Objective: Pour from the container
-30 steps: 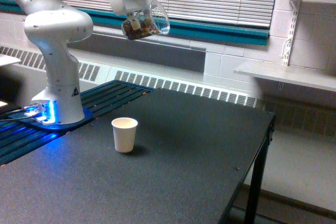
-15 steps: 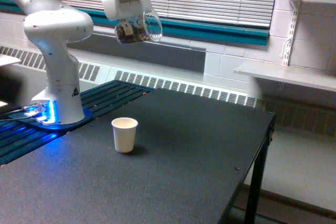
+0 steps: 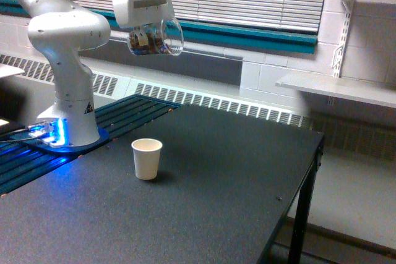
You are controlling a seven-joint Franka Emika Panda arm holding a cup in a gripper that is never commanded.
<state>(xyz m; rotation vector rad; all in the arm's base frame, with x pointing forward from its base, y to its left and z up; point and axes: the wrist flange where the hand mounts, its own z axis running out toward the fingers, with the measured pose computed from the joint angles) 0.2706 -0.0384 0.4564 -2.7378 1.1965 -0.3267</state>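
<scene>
One white claw (image 3: 147, 29) pinches the clear plastic container (image 3: 154, 39) with brown bits, tilted on its side, high above the white paper cup (image 3: 146, 159) on the dark surface (image 3: 204, 202).

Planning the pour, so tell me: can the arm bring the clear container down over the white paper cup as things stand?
Probably yes. The gripper holds the container high above the paper cup, with only open air between them.

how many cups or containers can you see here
2. A clear container with brown bits, tilted and held up high in the gripper, and a white paper cup standing upright on the black table.
</scene>
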